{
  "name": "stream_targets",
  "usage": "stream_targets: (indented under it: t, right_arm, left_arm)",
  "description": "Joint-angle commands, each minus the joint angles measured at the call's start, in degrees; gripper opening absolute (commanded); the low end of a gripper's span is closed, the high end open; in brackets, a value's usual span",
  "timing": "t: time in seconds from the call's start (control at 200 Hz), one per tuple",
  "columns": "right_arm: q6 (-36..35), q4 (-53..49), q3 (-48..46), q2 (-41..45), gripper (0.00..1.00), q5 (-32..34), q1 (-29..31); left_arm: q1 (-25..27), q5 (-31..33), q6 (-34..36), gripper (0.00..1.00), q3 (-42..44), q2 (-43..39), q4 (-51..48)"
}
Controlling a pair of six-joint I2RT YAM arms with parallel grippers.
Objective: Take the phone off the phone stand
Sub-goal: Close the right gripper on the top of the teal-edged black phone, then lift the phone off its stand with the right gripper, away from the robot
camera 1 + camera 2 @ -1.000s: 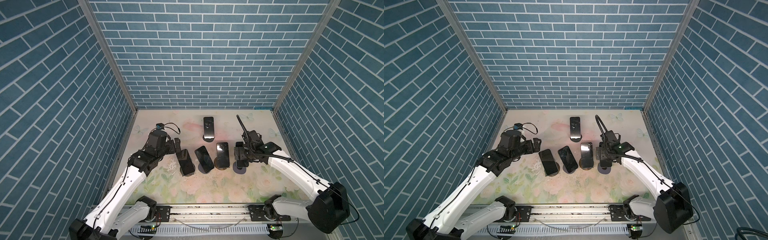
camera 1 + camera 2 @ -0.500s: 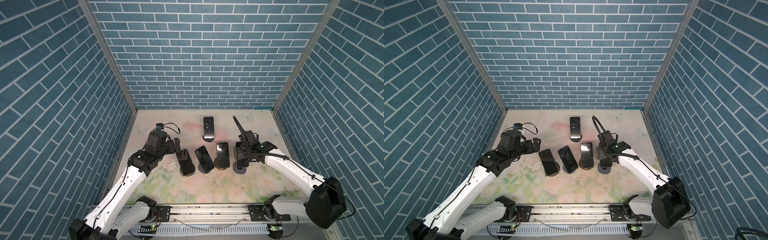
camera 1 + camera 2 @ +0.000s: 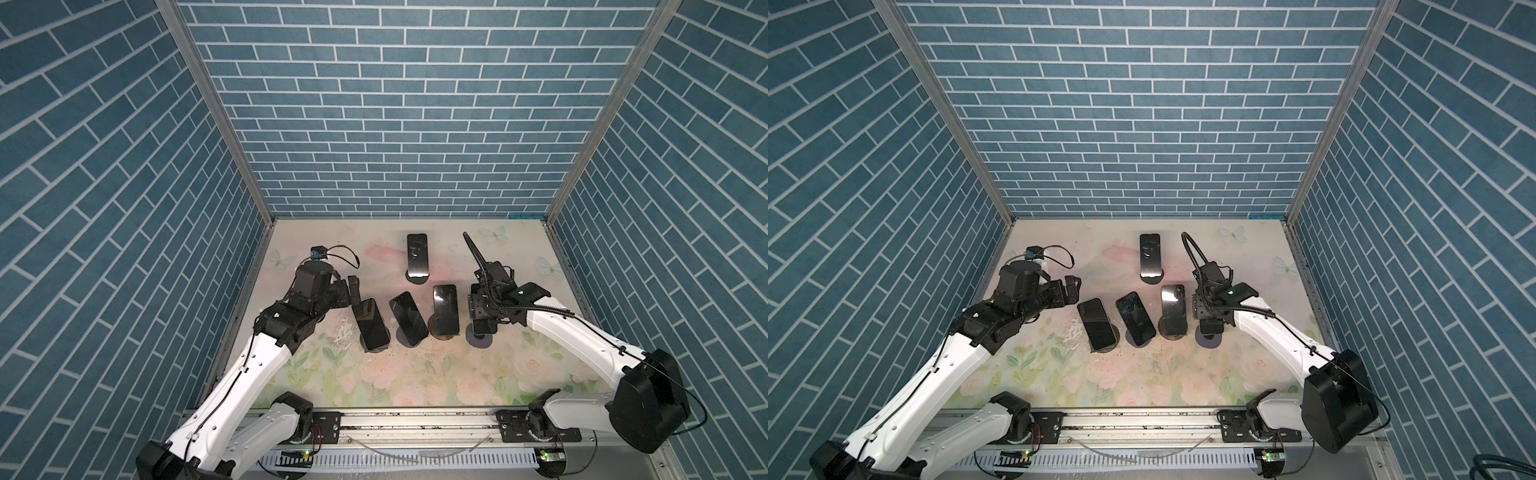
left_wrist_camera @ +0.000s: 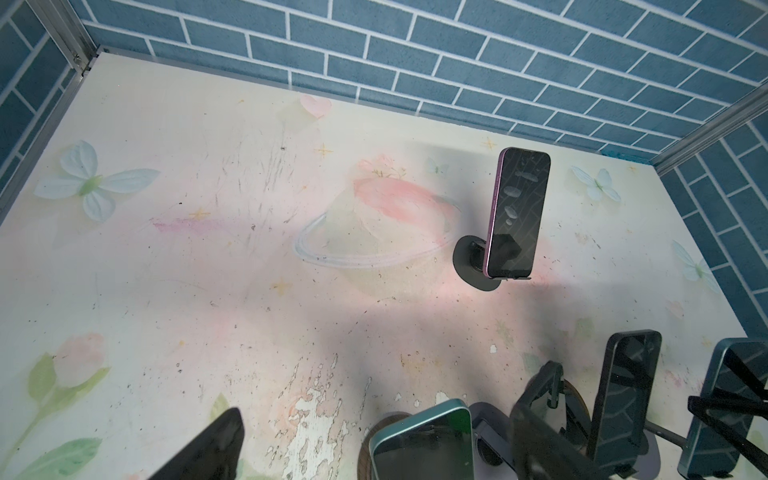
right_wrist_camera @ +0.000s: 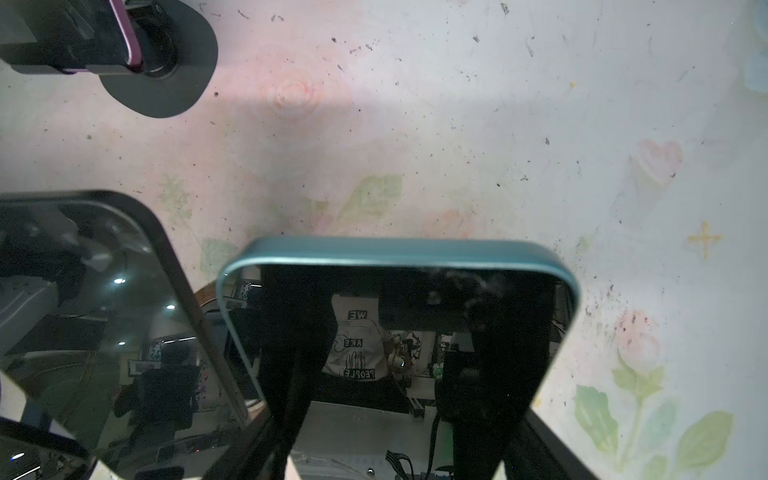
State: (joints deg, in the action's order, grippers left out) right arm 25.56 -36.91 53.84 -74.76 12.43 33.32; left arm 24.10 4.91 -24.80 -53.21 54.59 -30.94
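The phone (image 3: 484, 327) (image 3: 1209, 327) is the rightmost of the front row, teal-edged with a dark screen, leaning on its phone stand (image 3: 478, 341) with a round grey base. My right gripper (image 3: 484, 309) (image 3: 1208, 309) is down over it. In the right wrist view the phone (image 5: 399, 251) fills the lower middle, and my right gripper (image 5: 403, 417) has a dark finger at each long side; contact is unclear. My left gripper (image 3: 352, 291) (image 3: 1073, 291) (image 4: 390, 390) is open and empty, just behind the leftmost teal phone (image 3: 370, 318) (image 4: 419, 440).
Two more dark phones (image 3: 408, 312) (image 3: 445, 309) lean on stands between the arms, the nearer one close beside the right gripper. A purple-edged phone (image 3: 417, 255) (image 4: 517, 212) stands on its own stand at the back. Blue brick walls enclose the floral table (image 3: 374, 374).
The right gripper's jaws have narrowed around the rightmost phone, and that wrist has shifted slightly. The left arm has not moved.
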Motion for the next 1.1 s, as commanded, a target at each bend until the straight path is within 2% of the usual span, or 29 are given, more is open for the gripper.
stream_targets:
  t: [0.0, 0.355, 0.575, 0.855, 1.095]
  right_arm:
    - [-0.2, -0.5, 2.3, 0.3, 0.67, 1.0, 0.5]
    - [0.3, -2.2, 7.4, 3.9, 0.62, 0.6, 0.5]
    - [-1.1, -3.3, 12.0, 3.7, 0.62, 3.0, 0.4]
    - [-5.7, -3.7, 19.9, -1.9, 0.62, 9.6, -0.5]
    - [-7.9, -1.9, 25.1, -8.4, 0.62, 6.8, -4.5]
  left_arm:
    - [0.3, 0.7, 0.7, 1.00, 0.6, -0.6, 0.8]
    - [0.3, 0.7, 0.8, 1.00, 0.7, -0.5, 1.1]
    - [0.3, 0.8, 1.0, 1.00, 1.0, -0.5, 1.2]
    - [0.3, 0.6, 1.0, 1.00, 1.8, -0.9, 1.6]
    - [0.3, 1.6, 1.0, 1.00, 1.9, -1.0, 0.7]
